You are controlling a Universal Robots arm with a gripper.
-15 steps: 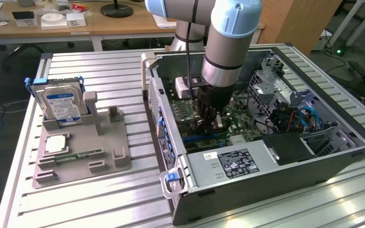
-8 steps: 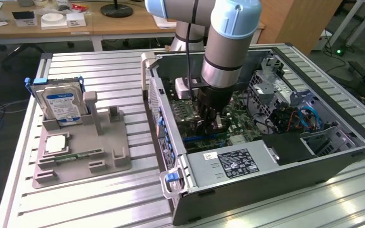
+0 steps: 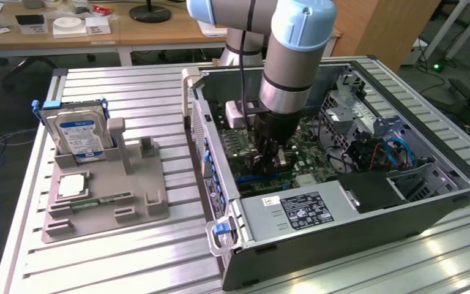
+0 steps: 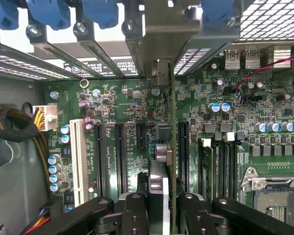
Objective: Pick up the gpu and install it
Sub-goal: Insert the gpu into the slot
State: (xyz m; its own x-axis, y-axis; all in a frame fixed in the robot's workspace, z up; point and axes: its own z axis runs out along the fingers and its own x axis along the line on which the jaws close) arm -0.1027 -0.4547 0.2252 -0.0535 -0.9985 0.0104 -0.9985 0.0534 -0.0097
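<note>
A grey robot arm reached down into an open black computer case (image 3: 431,205) that lay on its side on a ribbed aluminium table (image 3: 137,263). The gripper (image 3: 269,160) was low inside the case, just above the green motherboard (image 3: 317,150). In the wrist view its black fingers (image 4: 137,215) were clamped on the gpu (image 4: 158,196), a thin card held edge-on and upright, its pale metal bracket (image 4: 159,44) standing against the case's rear slot openings. The card stood over the motherboard between long black expansion slots (image 4: 121,156).

On the table, toward the exterior view's left, a grey parts tray (image 3: 104,202) held an upright silver hard drive (image 3: 78,136) with a blue label and a narrow green memory stick (image 3: 103,200) standing on its long edge.

Behind the table were wooden desks (image 3: 71,40) with small boxes, a black lamp base (image 3: 150,13), and cables on the floor.
</note>
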